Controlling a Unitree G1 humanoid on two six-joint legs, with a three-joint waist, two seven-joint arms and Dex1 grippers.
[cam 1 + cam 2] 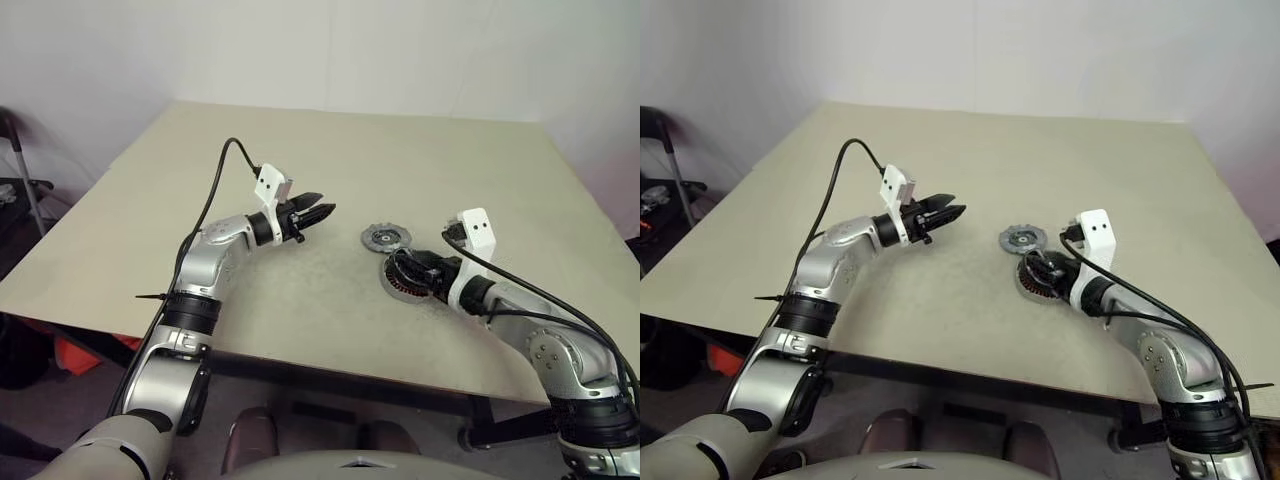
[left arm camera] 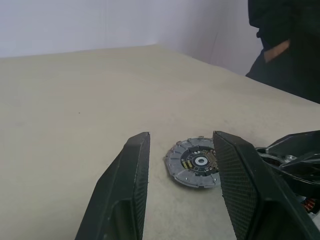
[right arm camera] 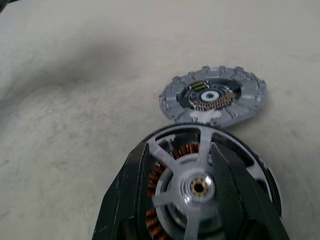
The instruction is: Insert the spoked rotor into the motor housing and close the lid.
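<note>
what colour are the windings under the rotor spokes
Copper-orange windings, seen between the pale silvery spokes of the rotor; clearest in the right wrist view.

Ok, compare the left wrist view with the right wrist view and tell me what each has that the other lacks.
Left wrist view alone: the open left claw, empty above the table, and a person in dark clothes standing past the far edge.

Right wrist view alone: a clear view of the spoked rotor, which sits in the motor housing over its copper windings, one finger of the right claw on either side of the hub.

Both: the lid lying flat on the table beside the housing, not yet fitted.
</note>
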